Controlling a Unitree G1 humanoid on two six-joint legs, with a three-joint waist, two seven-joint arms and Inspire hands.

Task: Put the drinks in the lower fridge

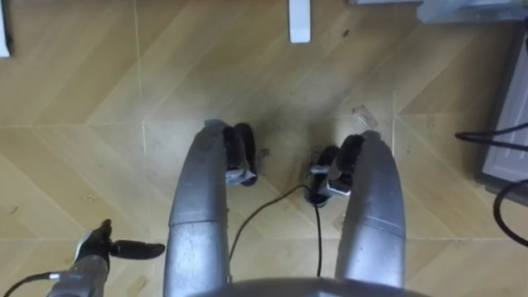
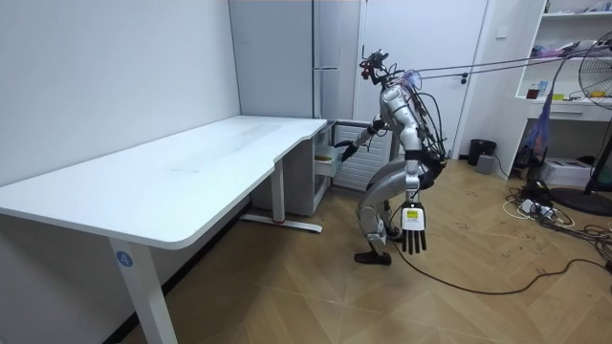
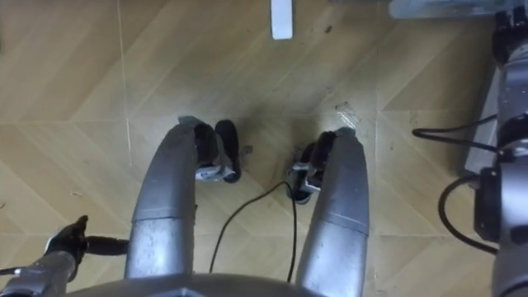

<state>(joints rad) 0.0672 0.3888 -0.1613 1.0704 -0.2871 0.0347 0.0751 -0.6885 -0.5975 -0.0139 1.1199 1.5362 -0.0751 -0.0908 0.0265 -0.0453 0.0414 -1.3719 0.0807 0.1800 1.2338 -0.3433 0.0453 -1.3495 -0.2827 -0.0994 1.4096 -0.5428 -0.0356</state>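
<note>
I stand with bent knees on the wooden floor, facing the white desk, with the tall grey fridge on my right. Low on the fridge a drawer stands pulled out. My right arm stretches out toward it, and my right hand is by the drawer's edge, too small to read. My left hand hangs beside my left leg with straight fingers and holds nothing; the room view has it hanging at knee height.
The white desk stands ahead of me, its white foot on the floor in front of my feet. The fridge's open lower door stands at my right. Behind me are a fan, floor cables and a dark bin.
</note>
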